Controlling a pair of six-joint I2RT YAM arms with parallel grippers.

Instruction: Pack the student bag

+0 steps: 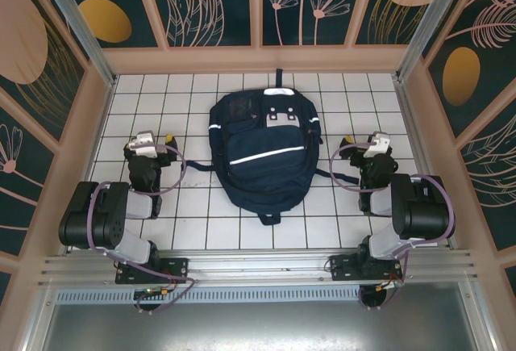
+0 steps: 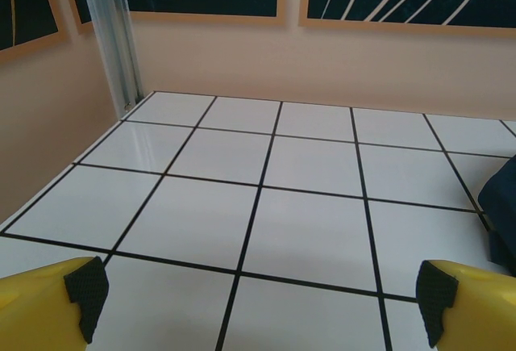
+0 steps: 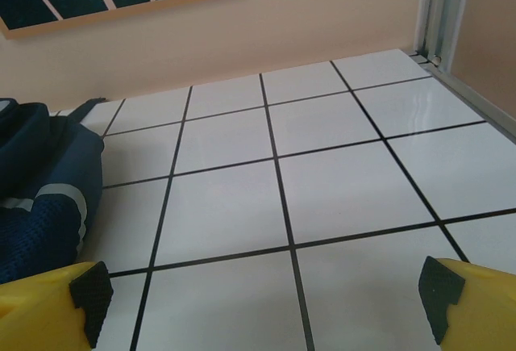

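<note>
While the bag (image 1: 262,153) is lying flat on the table (image 1: 201,230) between my arms, long axis running away from me, I am holding my left pincer (image 2: 260,301) and right pincer (image 3: 266,298) spread and empty, flanking it, neither clearly nearer.

Right gripper (image 3: 262,307) open above tiles; student bag (image 3: 40,198) left.

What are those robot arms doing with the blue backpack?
Nothing is being handled yet. The student bag lies flat in the middle of the white tiled table, between the two arms. The left tool and the right tool are both open and empty, one on each side of the bag, not touching it.
</note>
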